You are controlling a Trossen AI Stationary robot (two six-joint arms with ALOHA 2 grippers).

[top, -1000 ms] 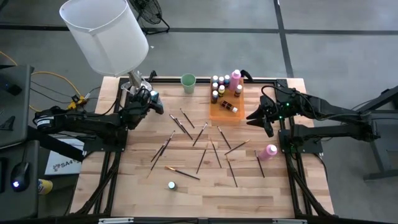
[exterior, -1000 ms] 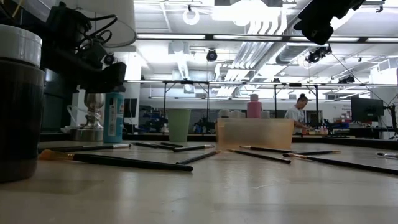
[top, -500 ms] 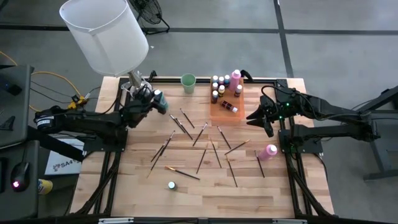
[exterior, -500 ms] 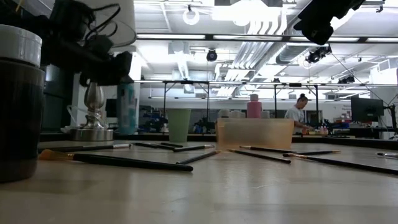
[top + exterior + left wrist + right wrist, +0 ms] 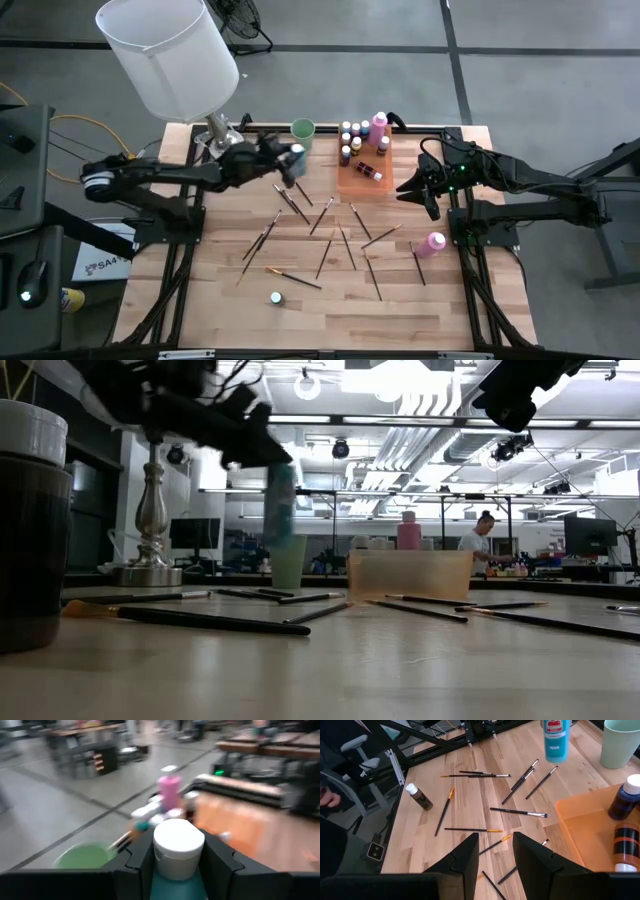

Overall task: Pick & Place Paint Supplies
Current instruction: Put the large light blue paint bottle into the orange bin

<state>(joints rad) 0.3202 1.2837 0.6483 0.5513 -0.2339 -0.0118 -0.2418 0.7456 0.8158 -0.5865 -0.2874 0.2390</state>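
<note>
Teal and white-capped, the tall paint bottle (image 5: 297, 157) is sitting clamped between my left gripper's (image 5: 290, 160) fingers (image 5: 137, 862), hanging above the desk (image 5: 330, 310) toward its far edge, just beside the green cup (image 5: 303, 131). In my left wrist view only the cap and shoulder are showing; the rest is cut off. In the low view the bottle is blurring. My right gripper (image 5: 426, 193) is hovering near the right edge, beside the orange tray (image 5: 366, 183), its fingers (image 5: 465, 857) standing narrowly apart around nothing. Small bottles (image 5: 352, 135) and a tall pink bottle (image 5: 379, 127) are standing in the tray's far end, their labels too small to read. Thin paintbrushes (image 5: 322, 218) are lying scattered across the desk's middle. Another pink bottle (image 5: 433, 243) is standing near the right edge, and a brown bottle (image 5: 276, 298) near the front edge.
</note>
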